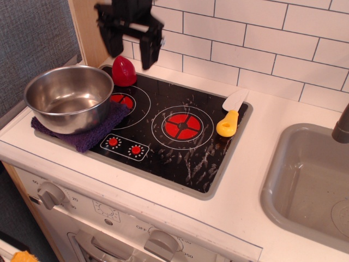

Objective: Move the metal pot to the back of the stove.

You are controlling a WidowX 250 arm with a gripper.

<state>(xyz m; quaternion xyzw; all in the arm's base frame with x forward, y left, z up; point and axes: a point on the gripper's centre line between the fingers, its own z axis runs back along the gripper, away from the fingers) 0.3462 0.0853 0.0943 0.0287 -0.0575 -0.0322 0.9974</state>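
Note:
The metal pot [68, 98] is a shiny round steel bowl. It sits on a purple cloth [87, 135] at the front left corner of the stove [169, 136], half over the left burner ring [124, 101]. My black gripper [130, 53] hangs open and empty in the air above the stove's back left corner. It is behind and to the right of the pot, just above a red egg-shaped toy [124, 71].
A toy knife with a yellow handle [230, 117] lies at the stove's right edge. The right burner ring [182, 126] is bare. A grey sink basin [311, 183] lies to the right. A white tiled wall [262, 43] stands behind, and a wooden post [90, 30] at the back left.

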